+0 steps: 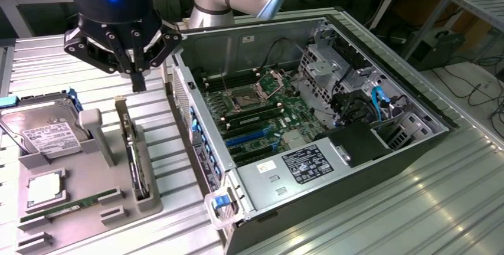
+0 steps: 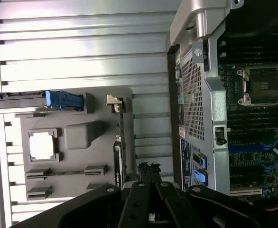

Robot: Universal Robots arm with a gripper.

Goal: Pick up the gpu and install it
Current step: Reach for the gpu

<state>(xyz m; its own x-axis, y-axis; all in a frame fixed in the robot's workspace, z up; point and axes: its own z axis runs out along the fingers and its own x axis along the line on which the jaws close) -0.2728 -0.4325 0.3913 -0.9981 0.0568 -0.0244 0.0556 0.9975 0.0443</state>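
The gpu (image 1: 134, 154) stands on edge in a slot of the grey tray (image 1: 94, 219), at the exterior view's left, with its silver bracket end pointing away. In the wrist view the gpu (image 2: 121, 142) appears edge-on as a thin dark strip. My gripper (image 1: 138, 85) hangs above the card's far end, apart from it, with its fingers shut together on nothing. Those fingertips (image 2: 148, 168) show beside the card's line, between the tray (image 2: 82, 137) and the open computer case (image 2: 200, 118).
The open computer case (image 1: 315, 119) lies at the exterior view's right, its motherboard showing blue slots (image 1: 252, 137). On the tray sit a silver hard drive (image 1: 43, 128), a processor (image 1: 46, 187) and a green memory stick (image 1: 71, 205). The ribbed metal table (image 1: 441, 208) carries everything.
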